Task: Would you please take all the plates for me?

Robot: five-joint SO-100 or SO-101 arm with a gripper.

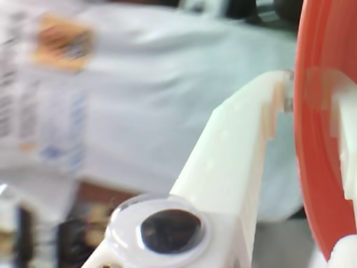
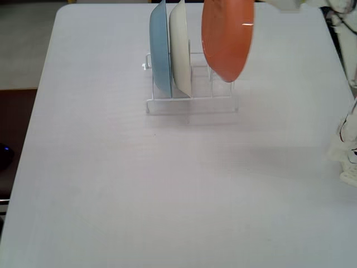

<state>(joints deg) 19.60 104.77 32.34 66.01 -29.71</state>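
My gripper (image 1: 310, 99) is shut on the rim of the orange plate (image 1: 319, 184), with one white finger on each face. In the fixed view the orange plate (image 2: 226, 39) hangs on edge above the right slots of the rack, and only a bit of the gripper (image 2: 284, 4) shows at the top edge. The light blue plate (image 2: 160, 50) and the cream-white plate (image 2: 179, 50) stand upright side by side in the rack's left slots. The yellow plate is out of view.
The white wire rack (image 2: 192, 103) stands at the back middle of the white table (image 2: 167, 184). White arm parts and cables (image 2: 348, 151) sit at the right edge. The wrist view background is blurred.
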